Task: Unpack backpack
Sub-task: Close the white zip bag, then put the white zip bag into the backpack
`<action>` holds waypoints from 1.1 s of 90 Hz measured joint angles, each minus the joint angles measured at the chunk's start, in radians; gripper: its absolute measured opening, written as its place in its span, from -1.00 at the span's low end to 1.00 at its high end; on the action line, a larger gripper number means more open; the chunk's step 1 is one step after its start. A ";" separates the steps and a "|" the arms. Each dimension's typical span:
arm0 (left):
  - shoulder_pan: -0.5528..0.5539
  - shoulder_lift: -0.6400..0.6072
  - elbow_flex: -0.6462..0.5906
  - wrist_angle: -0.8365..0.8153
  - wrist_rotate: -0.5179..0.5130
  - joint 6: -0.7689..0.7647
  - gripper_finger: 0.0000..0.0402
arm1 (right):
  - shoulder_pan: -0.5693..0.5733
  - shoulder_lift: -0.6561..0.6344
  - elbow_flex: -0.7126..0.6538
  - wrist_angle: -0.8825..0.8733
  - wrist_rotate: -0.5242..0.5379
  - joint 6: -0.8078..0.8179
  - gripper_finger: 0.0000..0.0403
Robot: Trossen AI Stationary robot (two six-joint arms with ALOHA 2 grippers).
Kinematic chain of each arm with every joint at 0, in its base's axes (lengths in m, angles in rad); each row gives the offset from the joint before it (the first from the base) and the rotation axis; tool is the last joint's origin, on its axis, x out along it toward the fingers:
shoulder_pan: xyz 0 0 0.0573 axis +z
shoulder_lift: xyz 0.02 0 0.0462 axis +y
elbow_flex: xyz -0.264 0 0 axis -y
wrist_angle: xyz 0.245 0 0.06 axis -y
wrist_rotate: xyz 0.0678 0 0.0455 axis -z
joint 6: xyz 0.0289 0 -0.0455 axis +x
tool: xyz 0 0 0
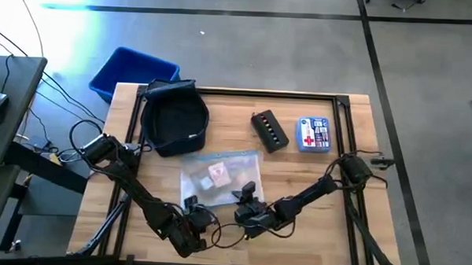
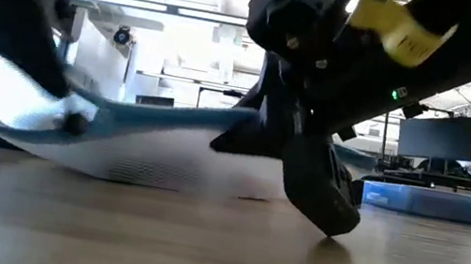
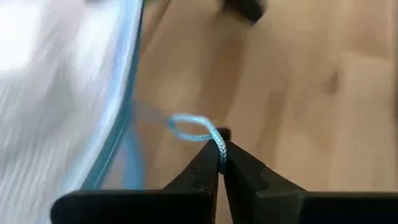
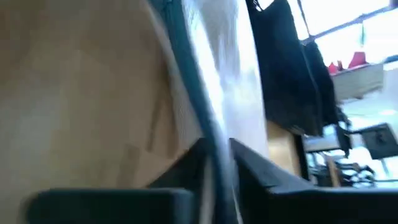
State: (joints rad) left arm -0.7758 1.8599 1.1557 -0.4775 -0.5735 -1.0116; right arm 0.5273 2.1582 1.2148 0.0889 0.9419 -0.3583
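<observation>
On the wooden table [image 1: 313,182] the backpack [image 1: 173,118] is lying far-left; the pouch [image 1: 219,175] is stretching sideways between clenched grippers: left [image 3: 221,149] pinching its cord [image 3: 193,127], right [image 4: 214,165] seemingly its edge.

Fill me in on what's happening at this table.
Both arms are working on a clear pouch lying mid-table. The left hand is shut on the pouch's light blue cord loop; the right hand is clamped on the pouch's blue-trimmed edge. The backpack sits open behind it, with a black case and a first-aid kit already out.
</observation>
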 joint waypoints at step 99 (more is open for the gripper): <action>-0.125 0.000 0.153 -0.762 0.031 -0.420 -0.72 | 0.150 -0.086 0.003 -0.498 -0.244 0.345 -1.00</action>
State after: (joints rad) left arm -0.9008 1.8599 1.3088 -1.2392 -0.5425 -1.4311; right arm 0.6774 2.0720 1.2174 -0.4087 0.6978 -0.0132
